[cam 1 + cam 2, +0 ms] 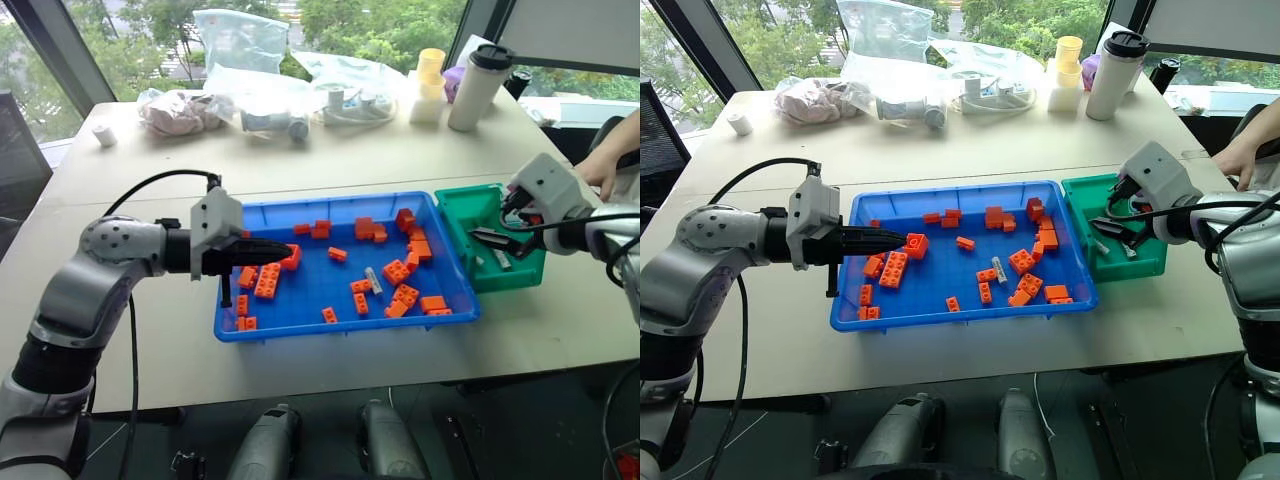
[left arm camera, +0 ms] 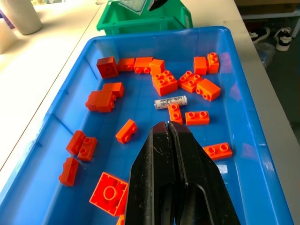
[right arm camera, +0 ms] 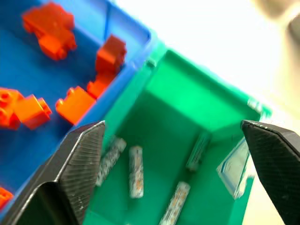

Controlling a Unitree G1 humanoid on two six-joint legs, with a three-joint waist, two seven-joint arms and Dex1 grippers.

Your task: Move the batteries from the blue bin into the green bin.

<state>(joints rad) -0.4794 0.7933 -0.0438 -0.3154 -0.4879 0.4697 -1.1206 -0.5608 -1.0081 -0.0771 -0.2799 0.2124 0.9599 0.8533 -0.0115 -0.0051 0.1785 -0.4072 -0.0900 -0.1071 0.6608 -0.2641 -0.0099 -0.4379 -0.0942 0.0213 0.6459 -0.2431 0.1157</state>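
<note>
The right tool [image 3: 173,173] was held with its fingers spread wide and empty above the green bin [image 1: 470,215] at the right of the frame, presumably so a battery could drop in; four batteries [image 3: 136,171] were seen lying on that bin's floor. The left tool [image 1: 268,248] was kept closed on nothing, pointing level over the left part of the blue bin [image 1: 330,325], probably parked out of the way. One battery [image 2: 170,101] was left among the orange bricks [image 1: 267,282] right of the tray's centre, so the task was judged nearly done. Both bins were set touching on a pale worktop [image 1: 400,150]; bags [image 1: 240,40], a tumbler [image 1: 478,88] and window greenery were seen along the top, and a person's hand [image 1: 603,170] at the right edge.
</note>
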